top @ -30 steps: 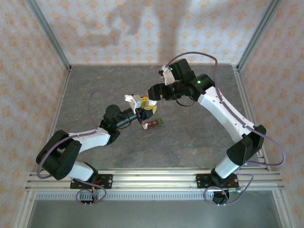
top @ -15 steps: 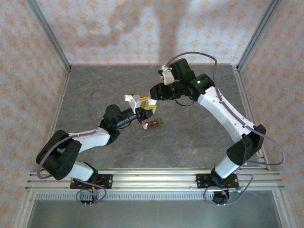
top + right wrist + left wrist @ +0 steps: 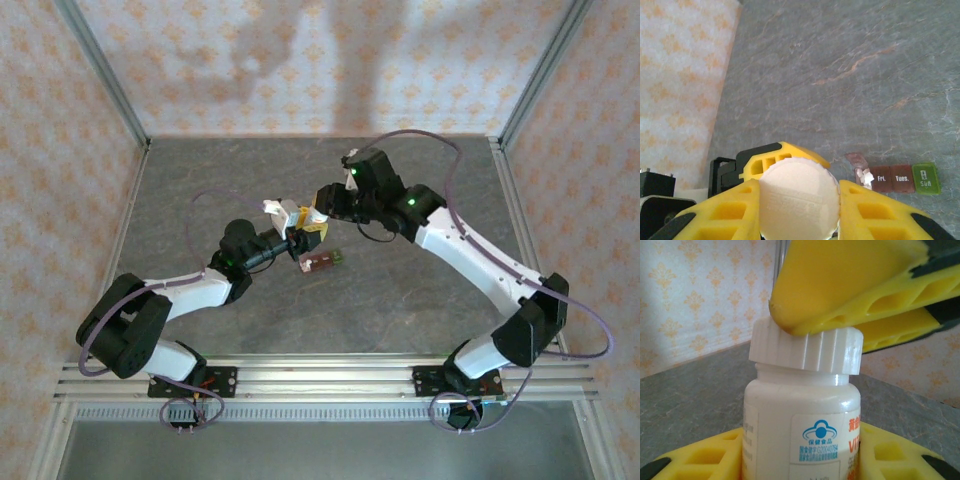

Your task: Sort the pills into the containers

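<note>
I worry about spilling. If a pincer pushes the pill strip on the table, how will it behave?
The strip looks small and thin, so it is probably light and would slide on the table rather than tip. Its end lid seems open with white bits inside, so a hard push might spill them.

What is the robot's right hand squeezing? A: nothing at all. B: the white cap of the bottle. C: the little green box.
B: in the right wrist view the right gripper has a yellow finger against each side of the white cap of the bottle, while the green box lies apart on the table.
</note>
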You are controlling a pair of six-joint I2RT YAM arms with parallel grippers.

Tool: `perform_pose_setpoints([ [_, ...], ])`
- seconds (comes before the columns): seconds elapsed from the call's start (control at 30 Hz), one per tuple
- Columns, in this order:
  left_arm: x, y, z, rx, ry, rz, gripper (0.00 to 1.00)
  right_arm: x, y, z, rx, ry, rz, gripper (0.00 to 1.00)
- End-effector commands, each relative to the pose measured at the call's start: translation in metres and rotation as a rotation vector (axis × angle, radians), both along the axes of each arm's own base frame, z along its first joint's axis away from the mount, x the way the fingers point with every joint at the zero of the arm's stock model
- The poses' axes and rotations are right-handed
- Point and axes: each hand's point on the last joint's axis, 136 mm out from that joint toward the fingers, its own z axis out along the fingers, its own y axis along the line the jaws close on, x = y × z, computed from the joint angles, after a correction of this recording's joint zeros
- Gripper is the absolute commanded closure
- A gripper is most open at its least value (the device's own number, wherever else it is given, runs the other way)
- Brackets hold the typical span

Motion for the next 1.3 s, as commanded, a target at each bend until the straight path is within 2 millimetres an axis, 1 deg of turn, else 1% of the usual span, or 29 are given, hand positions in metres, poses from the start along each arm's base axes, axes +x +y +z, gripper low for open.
perform_pose_setpoints([
  [0.0,0.006,0.002,0.046,-0.072,-0.144,0.034,1.00,-0.010,0.011,-0.011,0.043,0.047,-0.099,0.66],
  [0.07,0.006,0.002,0.044,-0.068,-0.143,0.037,1.00,-0.008,0.012,-0.004,0.051,0.036,-0.102,0.64],
  [0.17,0.008,0.002,0.041,-0.064,-0.139,0.040,1.00,-0.002,0.009,0.012,0.020,-0.001,-0.097,0.55],
  [0.2,0.008,0.002,0.040,-0.063,-0.138,0.041,1.00,0.001,0.007,0.019,0.015,-0.010,-0.092,0.51],
  [0.27,0.008,0.003,0.040,-0.064,-0.136,0.044,1.00,0.005,0.000,0.032,0.012,-0.033,-0.084,0.38],
  [0.33,0.008,0.004,0.040,-0.062,-0.137,0.044,1.00,0.008,-0.009,0.047,0.015,-0.068,-0.082,0.28],
  [0.43,0.007,0.003,0.040,-0.062,-0.137,0.034,1.00,0.010,-0.019,0.061,0.026,-0.102,-0.050,0.22],
  [0.5,0.005,0.003,0.040,-0.062,-0.136,0.019,1.00,0.011,-0.024,0.066,0.015,-0.116,-0.008,0.20],
  [0.53,0.004,0.002,0.040,-0.064,-0.135,0.012,1.00,0.011,-0.025,0.066,0.002,-0.121,0.030,0.19],
  [0.63,0.001,0.001,0.040,-0.070,-0.128,-0.014,1.00,0.009,-0.023,0.057,-0.062,-0.115,0.156,0.19],
  [0.73,0.000,0.001,0.041,-0.076,-0.122,-0.031,1.00,0.004,-0.013,0.046,-0.102,-0.090,0.295,0.20],
  [0.83,-0.002,0.000,0.041,-0.078,-0.115,-0.043,1.00,-0.004,0.001,0.039,-0.084,-0.043,0.405,0.21],
  [0.97,-0.002,0.000,0.041,-0.081,-0.112,-0.049,1.00,-0.006,0.009,0.029,-0.084,0.004,0.446,0.25],
  [1.13,-0.003,0.001,0.041,-0.082,-0.112,-0.046,1.00,-0.005,0.009,0.024,-0.085,0.016,0.443,0.32],
  [1.27,-0.002,0.001,0.040,-0.084,-0.110,-0.045,1.00,-0.005,0.009,0.021,-0.087,0.023,0.437,0.45],
])
